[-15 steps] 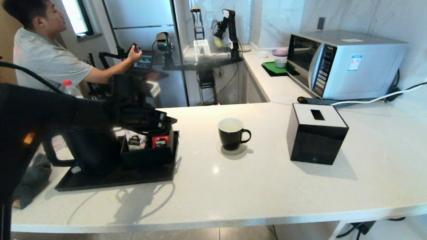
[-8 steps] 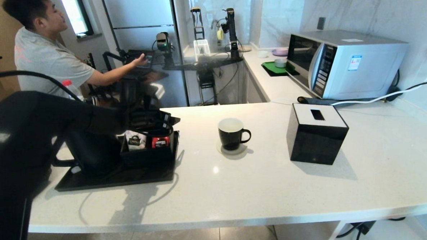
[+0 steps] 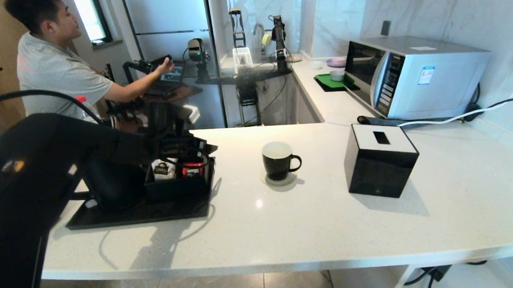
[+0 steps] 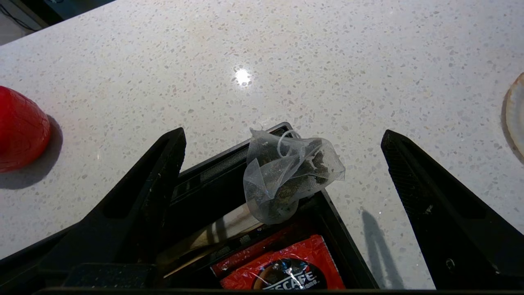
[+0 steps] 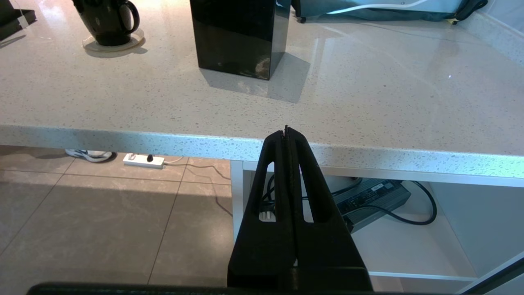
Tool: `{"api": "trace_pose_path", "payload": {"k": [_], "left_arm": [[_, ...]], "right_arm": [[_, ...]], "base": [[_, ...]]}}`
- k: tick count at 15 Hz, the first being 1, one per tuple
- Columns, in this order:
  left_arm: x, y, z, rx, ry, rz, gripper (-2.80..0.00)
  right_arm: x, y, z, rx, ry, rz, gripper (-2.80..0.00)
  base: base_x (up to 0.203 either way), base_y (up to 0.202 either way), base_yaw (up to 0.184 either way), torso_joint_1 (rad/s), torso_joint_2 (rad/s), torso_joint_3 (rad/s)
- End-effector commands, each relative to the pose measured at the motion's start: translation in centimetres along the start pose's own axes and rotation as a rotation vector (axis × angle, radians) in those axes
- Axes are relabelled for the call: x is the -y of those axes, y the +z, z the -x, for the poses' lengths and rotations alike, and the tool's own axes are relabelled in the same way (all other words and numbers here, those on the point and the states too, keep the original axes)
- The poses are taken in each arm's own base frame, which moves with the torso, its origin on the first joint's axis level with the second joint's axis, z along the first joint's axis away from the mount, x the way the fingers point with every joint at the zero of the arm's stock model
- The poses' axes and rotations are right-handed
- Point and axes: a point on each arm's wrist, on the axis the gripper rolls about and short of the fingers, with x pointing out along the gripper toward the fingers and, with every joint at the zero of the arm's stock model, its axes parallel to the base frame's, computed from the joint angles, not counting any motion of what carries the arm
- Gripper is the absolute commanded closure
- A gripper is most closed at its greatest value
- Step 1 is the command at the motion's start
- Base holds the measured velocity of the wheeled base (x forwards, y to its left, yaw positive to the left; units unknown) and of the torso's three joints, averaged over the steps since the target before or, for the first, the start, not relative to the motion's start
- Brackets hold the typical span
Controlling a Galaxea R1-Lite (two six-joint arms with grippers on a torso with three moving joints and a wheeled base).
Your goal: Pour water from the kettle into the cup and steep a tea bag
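White speckled countertop fills the head view, with a microwave (image 3: 413,74) at upper right and a person (image 3: 58,61) at upper left.

Left of frame: my left arm reaches over the black tray (image 3: 138,212), hiding most of the kettle (image 3: 111,185). Over the last second this arm has dropped lower and settled above the sachet box (image 3: 178,184). The left gripper (image 4: 282,213) is spread wide and holds nothing; in the left wrist view the tea bag (image 4: 288,174) lies between its two fingers (image 4: 139,196), perched on the box's corner rim, untouched. A red sachet (image 4: 282,272) sits in the box below it.

Centre: the cup (image 3: 279,160) stands on a coaster (image 3: 279,180), well apart from the tray, unchanged. Whether it holds water I cannot tell.

Right of centre: a black tissue box (image 3: 380,160) stands beside the cup.

Below the counter edge, seen only in its own wrist view, the right gripper (image 5: 286,131) is parked with fingers pressed together, empty.

I judge the descent to be the approach for picking the tea bag; closing on the loose mesh is the next requirement, and the thin pouch may slip or snag on the rim.
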Motion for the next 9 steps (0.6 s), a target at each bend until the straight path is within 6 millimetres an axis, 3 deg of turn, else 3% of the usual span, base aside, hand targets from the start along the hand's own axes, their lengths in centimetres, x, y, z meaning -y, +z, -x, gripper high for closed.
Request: {"api": "trace_pose_path", "payload": {"k": [1,6,7,9], "left_arm": [[-0.08,-0.09,-0.08,-0.001,0.000,0.000,-2.80],[-0.17,-0.14,-0.25,0.009,0.003,-0.024,-2.80],[-0.17,-0.12,-0.25,0.011,0.003,-0.024,0.00],[-0.24,-0.13,-0.25,0.011,0.004,-0.022,0.00]], "right_arm": [[0.00,0.00,-0.01,-0.001,0.001,0.001,0.00],[0.00,0.00,-0.01,-0.001,0.000,0.001,0.00],[0.00,0.00,-0.01,-0.001,0.002,0.001,0.00],[0.00,0.00,-0.01,-0.001,0.001,0.001,0.00]], "base": [[0.000,0.000,0.000,0.000,0.00,0.000],[0.000,0.000,0.000,0.000,0.00,0.000],[0.000,0.000,0.000,0.000,0.00,0.000],[0.000,0.000,0.000,0.000,0.00,0.000]]}}
